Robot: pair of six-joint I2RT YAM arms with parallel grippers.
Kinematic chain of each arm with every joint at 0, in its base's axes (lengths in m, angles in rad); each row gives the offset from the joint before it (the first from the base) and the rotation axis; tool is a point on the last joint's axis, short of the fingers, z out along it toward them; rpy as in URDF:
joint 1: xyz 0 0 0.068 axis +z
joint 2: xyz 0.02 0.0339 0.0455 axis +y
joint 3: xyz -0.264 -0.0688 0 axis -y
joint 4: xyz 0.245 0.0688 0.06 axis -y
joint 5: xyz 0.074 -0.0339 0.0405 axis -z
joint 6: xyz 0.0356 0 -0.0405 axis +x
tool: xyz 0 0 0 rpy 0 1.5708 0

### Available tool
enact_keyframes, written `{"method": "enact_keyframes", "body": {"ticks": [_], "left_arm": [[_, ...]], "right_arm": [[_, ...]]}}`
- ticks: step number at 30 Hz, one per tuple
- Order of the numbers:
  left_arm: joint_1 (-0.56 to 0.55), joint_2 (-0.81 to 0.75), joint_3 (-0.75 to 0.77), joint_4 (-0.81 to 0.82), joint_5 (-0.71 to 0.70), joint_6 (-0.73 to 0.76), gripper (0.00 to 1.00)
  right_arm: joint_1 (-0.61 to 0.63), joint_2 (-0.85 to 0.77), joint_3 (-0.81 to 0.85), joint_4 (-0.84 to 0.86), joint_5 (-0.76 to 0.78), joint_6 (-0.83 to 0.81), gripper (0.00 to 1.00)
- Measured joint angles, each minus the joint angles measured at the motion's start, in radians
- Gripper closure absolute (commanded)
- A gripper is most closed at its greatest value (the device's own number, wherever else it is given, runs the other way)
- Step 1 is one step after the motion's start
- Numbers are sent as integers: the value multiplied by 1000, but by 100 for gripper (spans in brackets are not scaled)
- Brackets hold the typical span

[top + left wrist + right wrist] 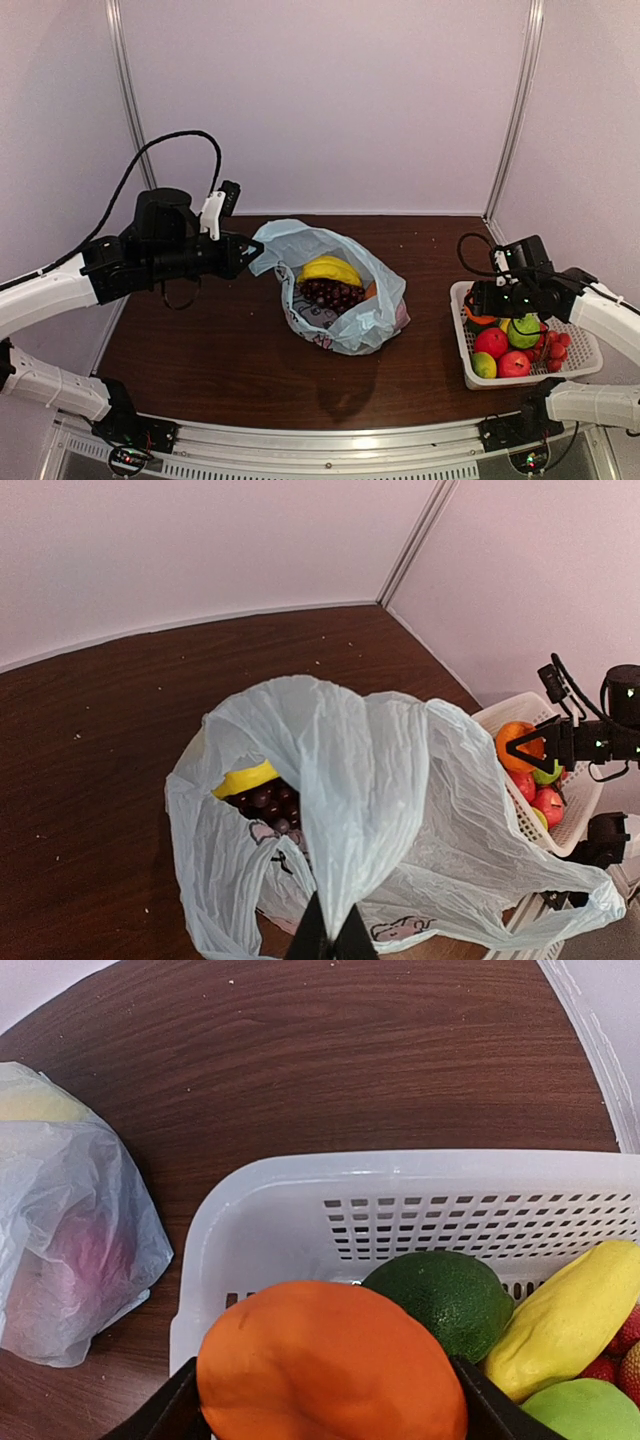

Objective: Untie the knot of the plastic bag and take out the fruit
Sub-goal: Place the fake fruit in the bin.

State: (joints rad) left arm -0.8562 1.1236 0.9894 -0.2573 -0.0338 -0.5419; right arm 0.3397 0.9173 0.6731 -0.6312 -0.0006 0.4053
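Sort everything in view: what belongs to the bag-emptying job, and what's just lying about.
Job: bag, pinched by the left jaws; banana; grapes; orange, held by the right jaws.
Lying about: lime, green apple, cherries, all in the basket.

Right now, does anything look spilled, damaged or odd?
Nothing stands out. The bag sits open, its rim pinched in the left jaws; the right jaws hold an orange fruit over the basket.

Dark wooden table point(220, 350), light blue plastic bag point(362, 325) near its middle — white slotted basket point(460, 332) toward the right edge
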Motion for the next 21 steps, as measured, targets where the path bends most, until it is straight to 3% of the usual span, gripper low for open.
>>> {"method": "enact_keyframes", "body": {"ticks": [5,12,21], "left_arm": [[0,0,0,0,0,0,100],[0,0,0,0,0,0,100],[0,0,0,-1,0,0,100]], "right_arm": [[0,3,-24,13,3,19,34],[0,16,-47,27,12,39,10],[0,18,-44,31,35,50,4]]}}
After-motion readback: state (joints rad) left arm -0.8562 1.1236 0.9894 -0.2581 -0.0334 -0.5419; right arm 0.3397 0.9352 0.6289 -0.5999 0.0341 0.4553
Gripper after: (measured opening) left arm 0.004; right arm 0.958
